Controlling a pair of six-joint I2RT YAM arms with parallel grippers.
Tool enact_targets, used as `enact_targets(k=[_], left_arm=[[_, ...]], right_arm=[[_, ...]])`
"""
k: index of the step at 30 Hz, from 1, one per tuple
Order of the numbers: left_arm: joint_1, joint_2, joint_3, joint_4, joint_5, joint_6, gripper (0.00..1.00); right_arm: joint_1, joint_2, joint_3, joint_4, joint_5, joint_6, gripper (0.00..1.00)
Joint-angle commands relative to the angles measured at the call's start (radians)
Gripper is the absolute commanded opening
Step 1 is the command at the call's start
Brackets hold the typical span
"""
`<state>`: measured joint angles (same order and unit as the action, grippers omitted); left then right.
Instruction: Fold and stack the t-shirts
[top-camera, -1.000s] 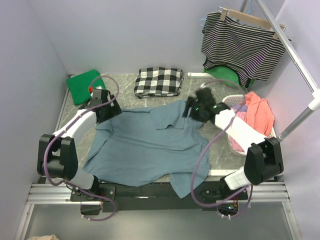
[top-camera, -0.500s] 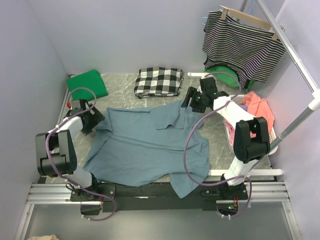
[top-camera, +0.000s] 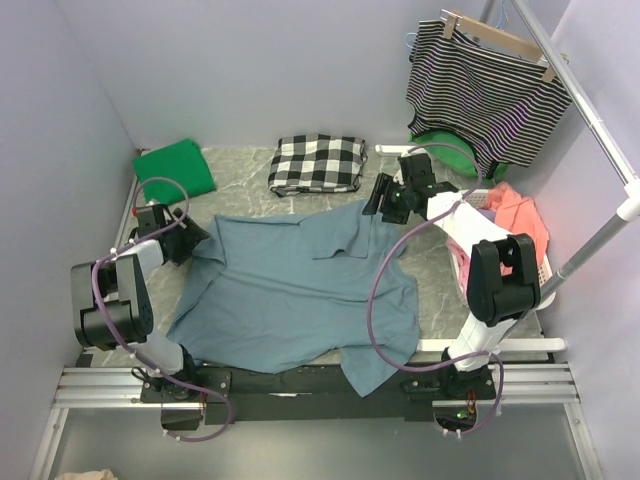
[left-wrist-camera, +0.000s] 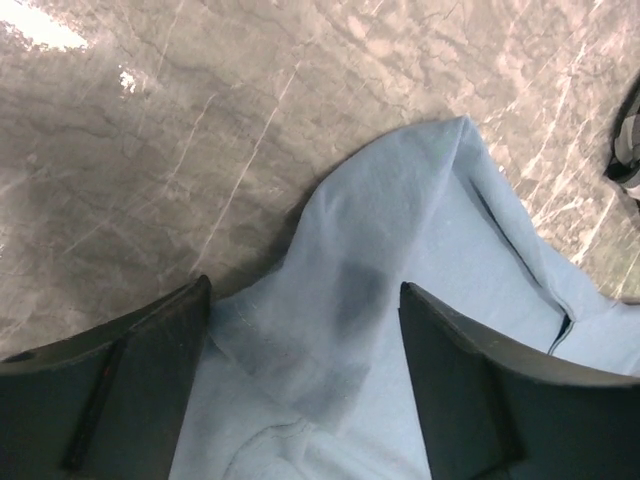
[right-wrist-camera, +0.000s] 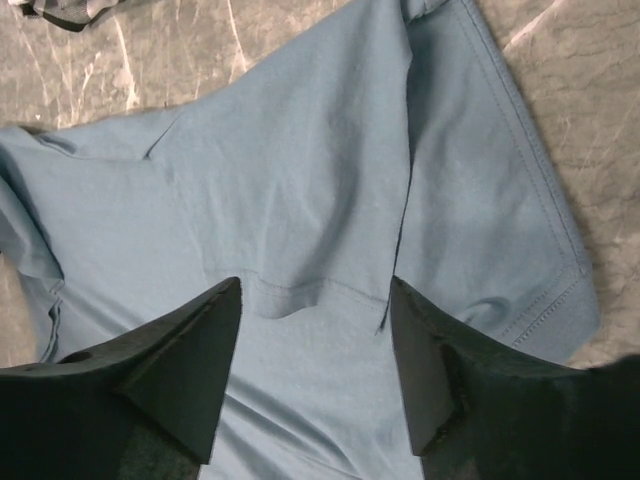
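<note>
Slate-blue t-shirt (top-camera: 300, 290) soft, rumpled, sprawled on veined marble table (left-wrist-camera: 150, 120). Left pincer (left-wrist-camera: 303, 310) spread over creased hem corner. Right pincer (right-wrist-camera: 315, 295) spread over stitched seam. Green t-shirt (top-camera: 175, 170) folded, far-left.

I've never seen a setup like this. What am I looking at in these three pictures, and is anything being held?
These are two robot arms, a left arm and a right arm, at the near edge of a table. One picture looks down from overhead. The others come from wrist cameras, where the dark shapes are the left gripper and right gripper. A blue t-shirt lies spread out. A folded green t-shirt and a checked cloth sit at the back, and a striped top hangs at the right. Both grippers are open near the blue t-shirt's edges, so nothing is held.
</note>
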<state>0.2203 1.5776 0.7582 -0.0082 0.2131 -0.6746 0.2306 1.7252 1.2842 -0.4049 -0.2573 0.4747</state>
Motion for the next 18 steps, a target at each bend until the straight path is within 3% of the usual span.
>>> enact_targets(k=[1,5,6,9,18], left_arm=[[0.002,-0.001,-0.013,-0.004,-0.018,-0.002,0.69],[0.004,-0.066,-0.003,-0.041,-0.063,0.001,0.48],[0.004,-0.076,0.000,-0.045,-0.069,0.001,0.39],[0.004,-0.108,0.015,-0.073,-0.086,0.003,0.26],[0.004,-0.140,0.078,-0.114,-0.077,0.012,0.15]], right_arm=[[-0.007,-0.019,-0.009,0.018,-0.036,-0.008,0.65],[-0.005,0.010,-0.013,0.029,-0.053,0.010,0.62],[-0.007,0.019,-0.008,0.031,-0.048,0.013,0.62],[-0.007,0.054,0.012,0.028,-0.020,0.008,0.62],[-0.007,0.188,0.069,0.064,-0.045,0.018,0.59]])
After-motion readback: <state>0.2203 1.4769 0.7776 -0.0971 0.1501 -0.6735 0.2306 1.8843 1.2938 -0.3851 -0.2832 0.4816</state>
